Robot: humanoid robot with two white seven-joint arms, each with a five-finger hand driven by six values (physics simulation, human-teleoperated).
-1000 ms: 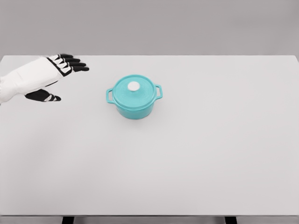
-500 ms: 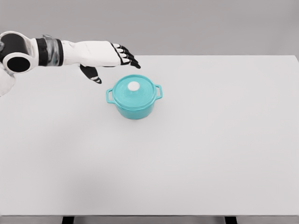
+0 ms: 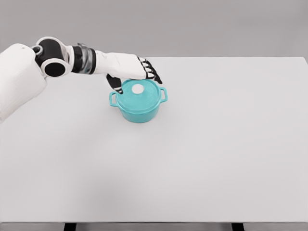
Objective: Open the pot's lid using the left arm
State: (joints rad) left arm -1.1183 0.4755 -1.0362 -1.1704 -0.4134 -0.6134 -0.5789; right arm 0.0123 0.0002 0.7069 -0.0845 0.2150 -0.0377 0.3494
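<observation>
A teal pot [image 3: 138,109] with two side handles stands on the white table [image 3: 216,144], left of the middle and toward the back. Its teal lid [image 3: 140,95] is seated on it, topped by a white knob [image 3: 138,88]. My left hand [image 3: 137,77] hovers over the lid's back left edge, reaching in from the left. Its fingers [image 3: 153,74] are spread above the far rim and the thumb [image 3: 115,85] points down beside the lid. The hand holds nothing and the knob shows free in front of it.
The table's far edge [image 3: 216,57] runs just behind the pot. Two dark table legs [image 3: 70,226] show under the front edge.
My left arm has swept from the far left to the right, and the open hand has come over the pot's lid. The pot and lid have stayed put.
</observation>
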